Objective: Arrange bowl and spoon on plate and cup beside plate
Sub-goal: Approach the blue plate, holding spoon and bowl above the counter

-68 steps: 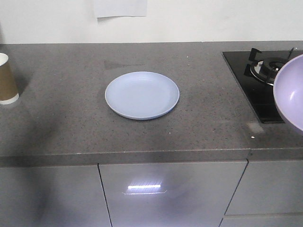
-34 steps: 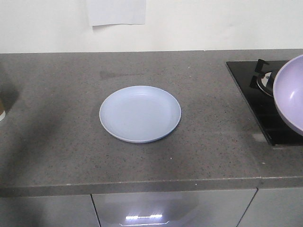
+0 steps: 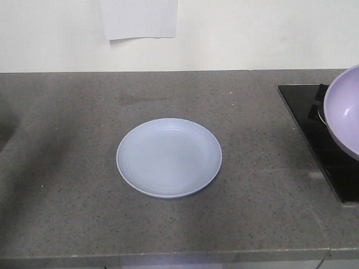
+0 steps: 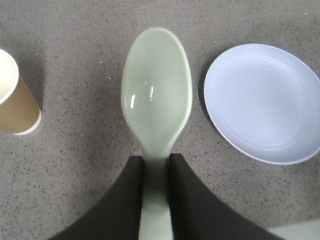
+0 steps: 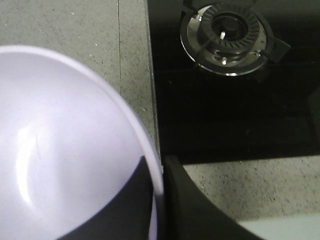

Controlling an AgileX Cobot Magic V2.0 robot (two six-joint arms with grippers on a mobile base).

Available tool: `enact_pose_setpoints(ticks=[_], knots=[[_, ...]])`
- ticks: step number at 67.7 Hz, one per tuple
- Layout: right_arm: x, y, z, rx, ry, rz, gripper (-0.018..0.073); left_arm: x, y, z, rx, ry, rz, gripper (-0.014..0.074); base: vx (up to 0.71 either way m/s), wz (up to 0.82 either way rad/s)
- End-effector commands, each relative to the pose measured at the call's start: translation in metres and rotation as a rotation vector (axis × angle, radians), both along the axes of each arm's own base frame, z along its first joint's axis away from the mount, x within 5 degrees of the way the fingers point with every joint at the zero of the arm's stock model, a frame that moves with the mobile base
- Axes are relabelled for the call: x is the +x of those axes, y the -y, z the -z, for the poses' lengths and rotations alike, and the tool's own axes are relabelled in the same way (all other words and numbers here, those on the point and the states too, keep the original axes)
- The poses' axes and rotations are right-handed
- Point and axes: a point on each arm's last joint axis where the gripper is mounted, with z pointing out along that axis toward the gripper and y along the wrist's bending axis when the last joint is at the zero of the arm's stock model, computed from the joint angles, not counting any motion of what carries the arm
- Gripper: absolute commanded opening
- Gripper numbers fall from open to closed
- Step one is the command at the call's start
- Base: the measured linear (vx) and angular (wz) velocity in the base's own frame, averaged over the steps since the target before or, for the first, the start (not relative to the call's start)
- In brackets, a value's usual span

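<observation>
The pale blue plate (image 3: 169, 157) lies flat in the middle of the grey counter; in the left wrist view the plate (image 4: 263, 102) is at the right. My left gripper (image 4: 156, 162) is shut on the handle of the mint-green spoon (image 4: 156, 95), held above the counter between the plate and the brown paper cup (image 4: 14, 100), which stands upright at the left edge. The lavender bowl (image 3: 345, 110) hangs at the right edge over the hob. My right gripper (image 5: 159, 167) is shut on the rim of the bowl (image 5: 65, 145), one finger inside and one outside.
A black glass hob (image 3: 325, 134) with a gas burner (image 5: 225, 37) is set into the counter at the right, under the bowl. A sheet of paper (image 3: 141, 18) hangs on the white wall behind. The counter's front edge (image 3: 168, 260) runs along the bottom.
The view has shifted forward and down: the plate now sits lower and larger in frame, and the cup and cabinet fronts have left the front view. The bowl stays at the right edge.
</observation>
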Motion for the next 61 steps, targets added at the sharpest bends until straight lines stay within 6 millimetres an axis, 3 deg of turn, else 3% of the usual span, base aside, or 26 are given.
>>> enact_pose_setpoints(ticks=[1,61], knots=[[-0.0020,0.0020,-0.0135,-0.016,0.100,0.002,-0.0010,-0.0053,0.0011,-0.0102,-0.016,0.059,0.009,-0.0006,0.14,0.06],[-0.0020,0.0020,-0.0135,-0.016,0.100,0.002,-0.0010,-0.0053,0.0011,-0.0102,-0.016,0.059,0.009,-0.0006,0.10,0.06]])
